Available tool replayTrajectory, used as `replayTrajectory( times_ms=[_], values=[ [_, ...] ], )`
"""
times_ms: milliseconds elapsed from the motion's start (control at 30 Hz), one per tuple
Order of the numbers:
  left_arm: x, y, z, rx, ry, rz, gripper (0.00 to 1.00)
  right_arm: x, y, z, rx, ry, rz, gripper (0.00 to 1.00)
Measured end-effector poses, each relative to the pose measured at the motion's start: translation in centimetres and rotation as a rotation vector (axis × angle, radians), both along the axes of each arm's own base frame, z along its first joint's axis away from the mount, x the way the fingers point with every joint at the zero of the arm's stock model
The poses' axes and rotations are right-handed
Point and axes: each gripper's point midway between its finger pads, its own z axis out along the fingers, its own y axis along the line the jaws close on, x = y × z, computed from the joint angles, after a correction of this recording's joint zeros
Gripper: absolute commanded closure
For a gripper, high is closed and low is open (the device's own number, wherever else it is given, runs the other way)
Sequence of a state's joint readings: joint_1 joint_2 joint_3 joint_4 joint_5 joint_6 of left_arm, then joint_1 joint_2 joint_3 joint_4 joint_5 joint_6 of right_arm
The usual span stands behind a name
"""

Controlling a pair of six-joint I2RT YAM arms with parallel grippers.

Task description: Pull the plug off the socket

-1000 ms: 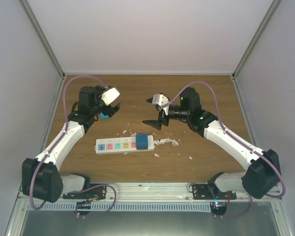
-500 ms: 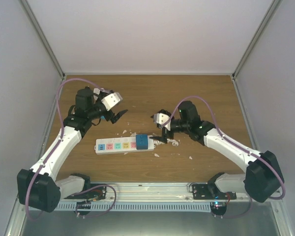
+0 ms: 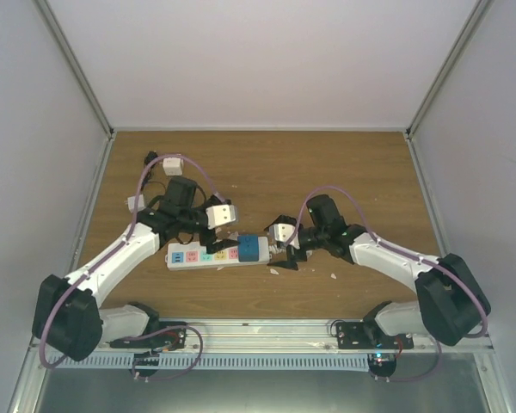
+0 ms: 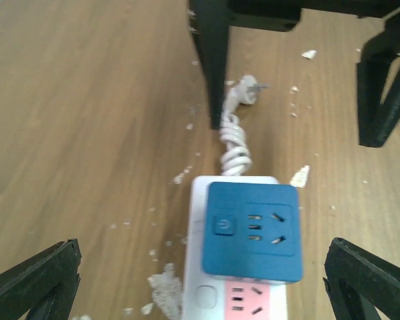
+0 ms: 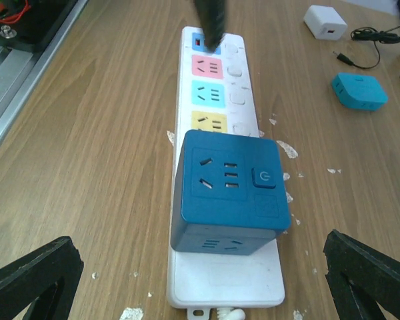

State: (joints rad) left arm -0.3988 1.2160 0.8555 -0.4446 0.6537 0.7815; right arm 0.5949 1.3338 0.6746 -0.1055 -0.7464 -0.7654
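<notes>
Your wooden table [image 3: 344,172] carries the socket [image 3: 202,255] flat a little left of its middle, running left to right between your two arms. Your left gripper [image 4: 200,267] hangs over the strip with its fingers spread wide, one on each side of it, touching neither the strip nor the plug. Your right gripper [image 5: 199,250] faces it from the cord end, also spread wide, and holds nothing. The plug [image 3: 252,248], a blue cube with a power button, is seated in the strip's rightmost outlet, between both pairs of fingers. The coiled white cord [image 4: 233,143] trails from that end. Far left you have a small blue cube [image 5: 359,91] and a white charger [image 5: 325,22], and white crumbs [image 4: 165,283] lie scattered beside the strip.
</notes>
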Motion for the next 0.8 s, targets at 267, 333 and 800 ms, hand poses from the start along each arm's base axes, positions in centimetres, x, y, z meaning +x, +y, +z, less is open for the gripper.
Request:
replayTrajectory(
  times_ms=[267,333,800],
  values=[
    [-3.0,-2.0,-4.1,0.057,0.077,-0.104,0.01,-0.3,0.3,-0.9,0.063,0.01,-0.021,0.0],
    [-3.5,-2.3,-5.2,0.074,0.094,-0.118,0.02,-0.1,0.4,-1.5,0.067,0.02,-0.033,0.0],
    [-3.0,-3.1,-8.2,0.113,0.096,-0.117,0.24,1.5,0.7,-4.6,0.065,0.0,-0.09,0.0]
  ],
)
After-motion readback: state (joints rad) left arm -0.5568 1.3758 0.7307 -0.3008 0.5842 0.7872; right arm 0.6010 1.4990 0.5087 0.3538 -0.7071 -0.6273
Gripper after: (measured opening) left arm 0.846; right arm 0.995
